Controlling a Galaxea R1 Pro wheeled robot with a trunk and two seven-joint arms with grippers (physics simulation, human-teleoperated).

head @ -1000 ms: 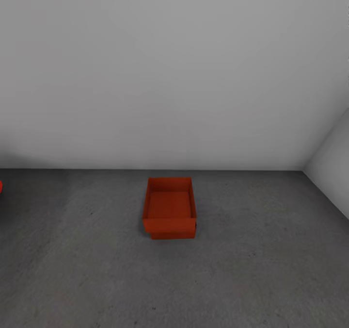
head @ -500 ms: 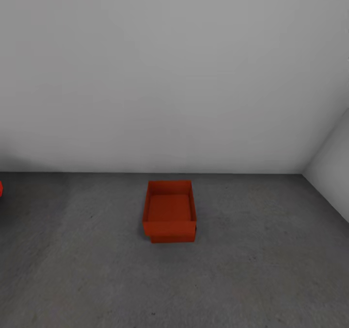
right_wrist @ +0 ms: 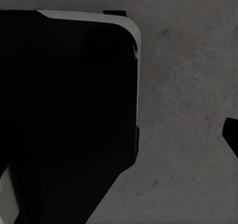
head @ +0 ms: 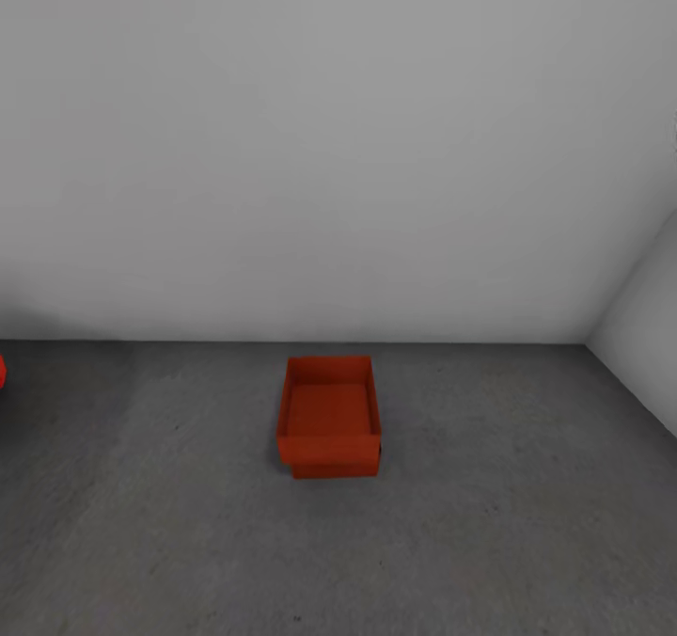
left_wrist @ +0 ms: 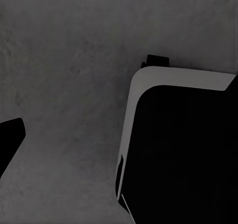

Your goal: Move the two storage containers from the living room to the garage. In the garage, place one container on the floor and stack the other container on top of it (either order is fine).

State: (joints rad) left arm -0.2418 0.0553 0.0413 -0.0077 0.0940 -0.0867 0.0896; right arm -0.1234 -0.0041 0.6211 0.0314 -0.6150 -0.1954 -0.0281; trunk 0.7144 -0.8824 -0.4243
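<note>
Left gripper: one dark fingertip [left_wrist: 10, 139] is showing at the edge of the left wrist view, hanging over bare concrete; cannot tell whether the jaws are wide or narrow.
Right gripper: a dark finger [right_wrist: 231, 134] is poking in at the edge of the right wrist view; its opening cannot be told either.
Robot base: a black body with a pale rounded rim [left_wrist: 144, 85] is sitting on the floor beside each finger.
Floor [head: 527, 523]: dark grey mottled concrete, lying under everything.
Storage containers: the upper bin [head: 328, 410] is resting, open side up, on the lower bin [head: 329, 470], whose front edge is peeking out beneath; the stack is standing near the white wall [head: 338, 147].
Red object [head: 2, 371]: showing at the floor's left edge.
</note>
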